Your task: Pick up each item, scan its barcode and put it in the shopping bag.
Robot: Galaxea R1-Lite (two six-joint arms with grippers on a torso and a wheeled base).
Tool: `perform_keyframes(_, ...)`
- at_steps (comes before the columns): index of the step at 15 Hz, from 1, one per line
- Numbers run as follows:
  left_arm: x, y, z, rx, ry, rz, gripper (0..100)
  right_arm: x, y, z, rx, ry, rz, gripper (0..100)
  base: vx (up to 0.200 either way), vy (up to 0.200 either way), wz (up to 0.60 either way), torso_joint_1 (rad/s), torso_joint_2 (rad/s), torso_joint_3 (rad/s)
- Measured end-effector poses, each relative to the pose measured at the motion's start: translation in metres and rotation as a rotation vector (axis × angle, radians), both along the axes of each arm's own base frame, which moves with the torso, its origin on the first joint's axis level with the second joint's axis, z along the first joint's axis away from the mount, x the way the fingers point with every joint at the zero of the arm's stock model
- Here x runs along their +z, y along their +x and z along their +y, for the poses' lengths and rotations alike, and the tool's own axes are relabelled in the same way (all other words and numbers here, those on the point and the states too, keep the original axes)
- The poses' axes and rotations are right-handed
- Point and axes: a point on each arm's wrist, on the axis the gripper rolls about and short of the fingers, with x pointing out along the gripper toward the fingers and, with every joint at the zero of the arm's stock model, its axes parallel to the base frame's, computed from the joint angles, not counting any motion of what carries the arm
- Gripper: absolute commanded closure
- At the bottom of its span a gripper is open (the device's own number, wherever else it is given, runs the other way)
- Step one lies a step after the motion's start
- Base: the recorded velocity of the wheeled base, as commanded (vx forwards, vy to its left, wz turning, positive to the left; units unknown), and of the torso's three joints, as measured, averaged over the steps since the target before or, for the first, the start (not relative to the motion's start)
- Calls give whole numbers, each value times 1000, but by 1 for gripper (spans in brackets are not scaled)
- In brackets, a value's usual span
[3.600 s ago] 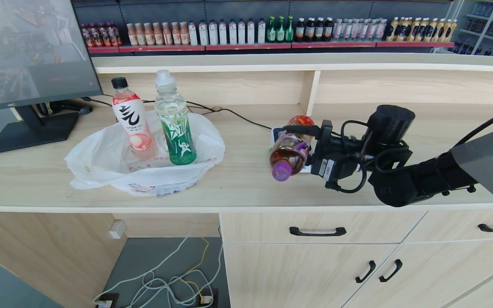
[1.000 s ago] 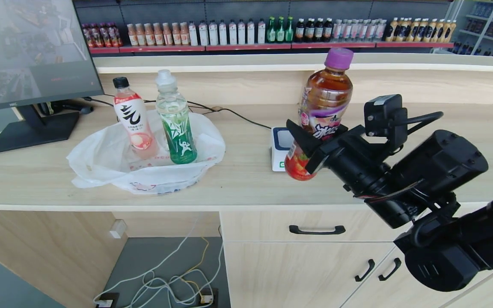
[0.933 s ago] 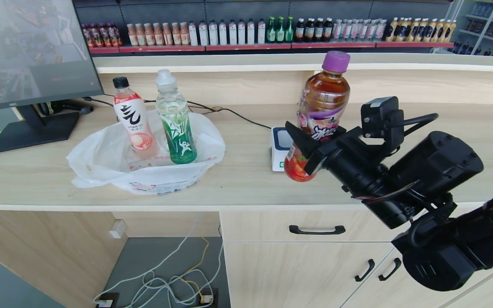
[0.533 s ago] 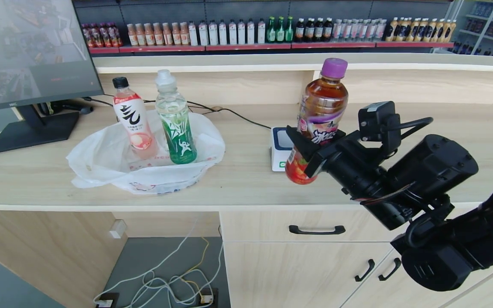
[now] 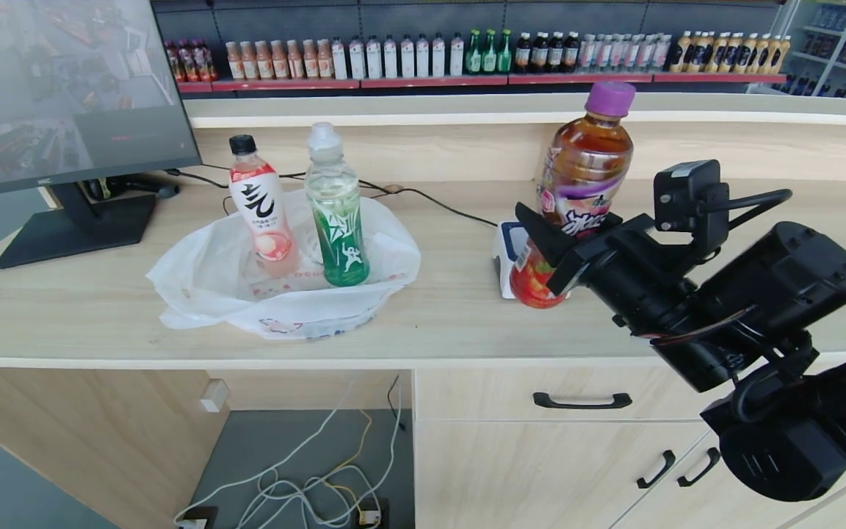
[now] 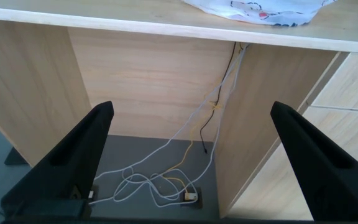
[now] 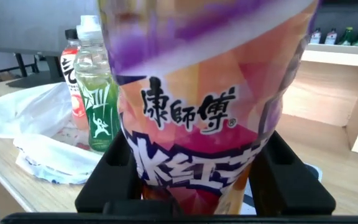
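- While the right arm comes in low from the robot's right, its forearm sloping up toward the counter (image 5: 452, 316), the right gripper (image 5: 566, 236) is clamped on the lower half of the tea bottle (image 5: 586, 158). One finger sits on each side of the label.
- The left gripper (image 6: 191, 155) is held above counter level with its jaws spread wide, holding nothing.
- The tea bottle stands nearly upright with its purple cap on top. It appears to be lifted off the counter, with its base just in front of the small scanner (image 5: 504, 246).
- The step in hand looks like the carry across to the shopping bag (image 5: 203, 272).
- To do it well, keep the grip firm and the bottle upright, and raise its base above the bag's crumpled rim before travelling to the robot's left.
- Aim for the free space on the scanner side of the green bottle (image 5: 338, 220), so nothing gets knocked over.
- The shopping bag lies open on the counter, well apart from the scanner.
- The green bottle and a pink bottle (image 5: 261, 209) stand upright in the bag, just beside each other.
- Farther back on the robot's left stands a monitor (image 5: 63, 81).
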Motion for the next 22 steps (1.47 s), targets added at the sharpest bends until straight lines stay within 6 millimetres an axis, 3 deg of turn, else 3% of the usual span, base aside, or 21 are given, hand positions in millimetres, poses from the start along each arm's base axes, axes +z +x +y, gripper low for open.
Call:
perform_keyframes(12,0,0,0,0,1,0,0,15,-13,-11,-11,21,-35,100,0,200,0,3,2,2)
perform_keyframes(17,0,0,0,0,1,0,0,32,-20,-17,-15,51,-85,100,0,0,0,0,0,0)
perform_keyframes(22,0,0,0,0,3,0,0,40,-19,-9,9,72,-112,100,0,0,0,0,0,0)
